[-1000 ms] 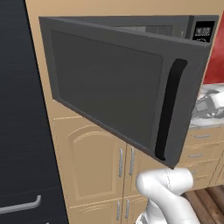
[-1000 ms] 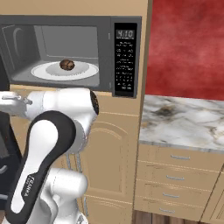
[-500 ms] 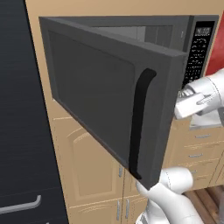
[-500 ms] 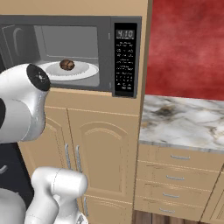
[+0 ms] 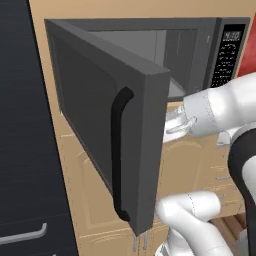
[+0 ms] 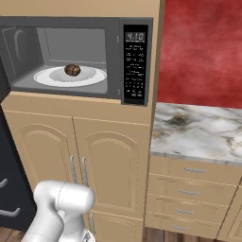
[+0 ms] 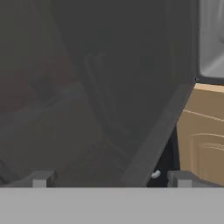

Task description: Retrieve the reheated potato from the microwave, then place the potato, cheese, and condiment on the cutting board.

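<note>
The microwave [image 6: 137, 61] stands open, its door [image 5: 100, 130] swung out to the left with the curved black handle [image 5: 119, 155] facing me. Inside, the small brown potato [image 6: 72, 70] rests on a white plate [image 6: 92, 75]. My arm [image 5: 222, 107] reaches in from the right, and its hand sits behind the door's free edge. In the hand view my gripper [image 7: 110, 179] is open and holds nothing, close to the door's dark inner face [image 7: 87, 96]. The cheese, condiment and cutting board are out of view.
Tan cabinet doors [image 6: 94, 160] run below the microwave. A marble counter [image 6: 198, 132] over drawers lies to the right, backed by a red wall [image 6: 203, 47]. A tall dark panel [image 5: 25, 125] stands left of the door.
The door has swung further open to the left. My arm has moved out of the right base view, uncovering the cabinet doors below the microwave, and now sits behind the door's edge. The jaws stay open.
</note>
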Robot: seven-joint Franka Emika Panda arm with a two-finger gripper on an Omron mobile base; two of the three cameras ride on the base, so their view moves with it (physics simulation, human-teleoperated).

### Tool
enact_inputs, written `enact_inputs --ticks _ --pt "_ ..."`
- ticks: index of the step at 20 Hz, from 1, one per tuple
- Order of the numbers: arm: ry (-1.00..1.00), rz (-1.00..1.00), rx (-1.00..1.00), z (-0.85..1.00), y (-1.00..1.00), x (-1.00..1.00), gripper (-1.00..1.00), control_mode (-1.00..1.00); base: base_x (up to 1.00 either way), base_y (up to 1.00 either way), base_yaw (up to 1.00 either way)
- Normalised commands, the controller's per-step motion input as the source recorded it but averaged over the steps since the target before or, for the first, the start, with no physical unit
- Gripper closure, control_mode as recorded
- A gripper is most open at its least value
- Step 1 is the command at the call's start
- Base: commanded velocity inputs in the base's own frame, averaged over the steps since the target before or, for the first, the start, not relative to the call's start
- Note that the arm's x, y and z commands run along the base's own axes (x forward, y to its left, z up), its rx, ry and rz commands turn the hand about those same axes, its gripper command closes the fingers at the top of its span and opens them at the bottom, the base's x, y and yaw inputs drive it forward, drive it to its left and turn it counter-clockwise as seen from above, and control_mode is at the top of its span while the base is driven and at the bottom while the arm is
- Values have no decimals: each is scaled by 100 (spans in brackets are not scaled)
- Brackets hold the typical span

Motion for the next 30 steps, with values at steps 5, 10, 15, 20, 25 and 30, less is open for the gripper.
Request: enact_inputs --ticks 5,10,15,20,25,30 --pt "-3 -43 -14 5 -15 34 -100 -100 0 0 0" --pt "0 -27 -5 6 -36 40 -100 -100 0 0 0" --pt "-5 -2 0 10 -60 28 -100 -100 0 0 0" --pt "-2 5 1 6 -66 28 -100 -100 0 0 0" --pt "0 5 0 4 -60 42 -100 -100 0 0 0" --pt "0 1 1 0 -24 71 -100 -100 0 0 0"
